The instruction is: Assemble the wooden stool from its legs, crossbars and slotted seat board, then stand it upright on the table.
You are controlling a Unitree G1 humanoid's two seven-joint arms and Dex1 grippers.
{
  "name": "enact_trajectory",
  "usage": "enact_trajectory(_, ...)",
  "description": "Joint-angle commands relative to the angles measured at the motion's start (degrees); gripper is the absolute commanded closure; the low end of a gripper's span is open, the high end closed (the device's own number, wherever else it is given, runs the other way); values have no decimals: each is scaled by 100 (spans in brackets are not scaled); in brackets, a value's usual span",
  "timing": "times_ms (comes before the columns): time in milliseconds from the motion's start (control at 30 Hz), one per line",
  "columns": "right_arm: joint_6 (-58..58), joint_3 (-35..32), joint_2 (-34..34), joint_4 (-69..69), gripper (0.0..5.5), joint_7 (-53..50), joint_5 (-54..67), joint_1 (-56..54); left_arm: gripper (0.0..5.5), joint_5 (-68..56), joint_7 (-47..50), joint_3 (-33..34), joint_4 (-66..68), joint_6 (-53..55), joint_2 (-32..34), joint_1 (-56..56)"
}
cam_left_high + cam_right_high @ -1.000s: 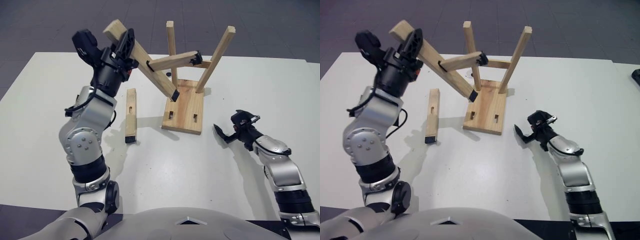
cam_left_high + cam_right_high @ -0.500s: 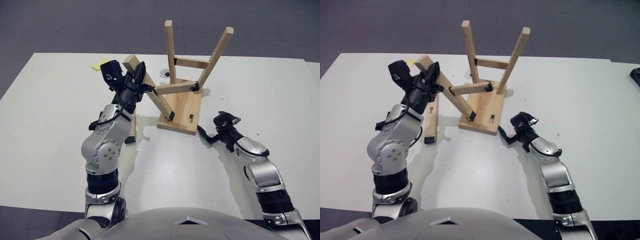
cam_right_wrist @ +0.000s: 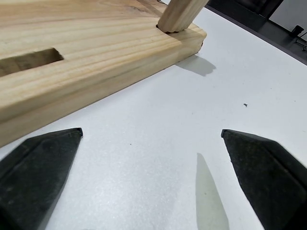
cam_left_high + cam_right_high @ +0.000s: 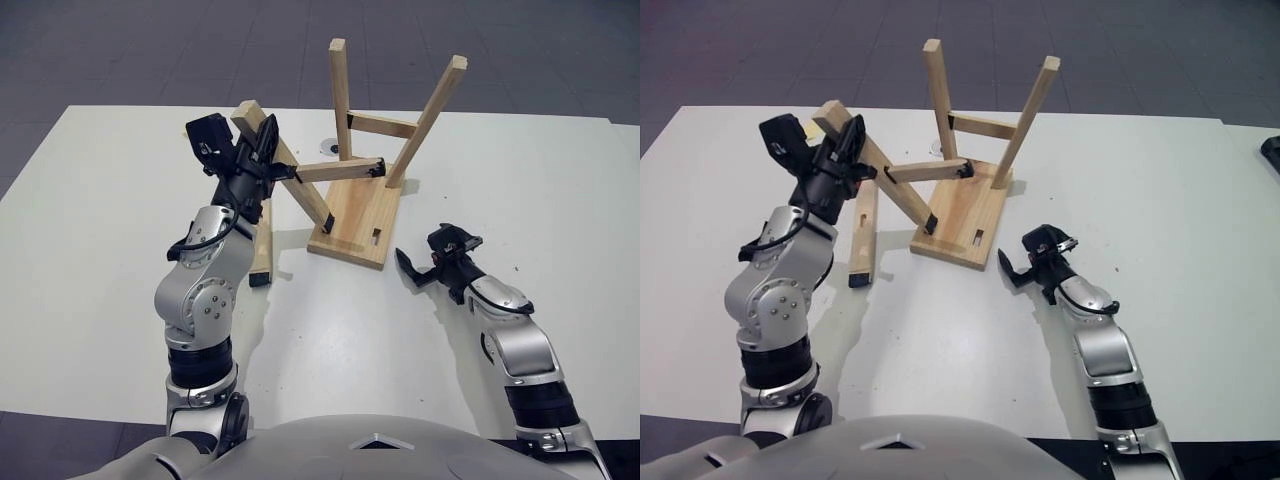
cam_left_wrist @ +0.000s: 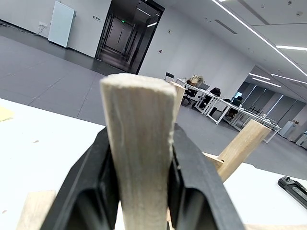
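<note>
Light is bright and even from overhead. The white table (image 4: 100,200) reads uniform and we see no glare on it. The floor (image 4: 150,50) beyond it is a dimmer grey.

Shadows are soft and pale. One lies along the near-left edge of the seat board (image 4: 365,215), another just right of the loose leg (image 4: 262,255).

In the left wrist view, ceiling strip lights (image 5: 254,30) show as bright lines, and the held leg (image 5: 139,143) is lit evenly on its end face.
</note>
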Motion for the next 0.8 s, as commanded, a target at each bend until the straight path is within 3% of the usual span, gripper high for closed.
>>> enact_trajectory(33, 28, -41, 100, -5, 10, -51, 12, 35, 446, 265, -118, -107, 24, -40, 54, 86)
enact_trajectory(400, 152, -101, 117, -178, 10, -99, -20, -211, 446, 1126, -460, -652, 679, -472, 31, 491)
enact_trajectory(800, 402, 103, 367, -508, 10, -130, 53, -714, 446, 1540, -768, -1366, 861, 512, 518, 1013)
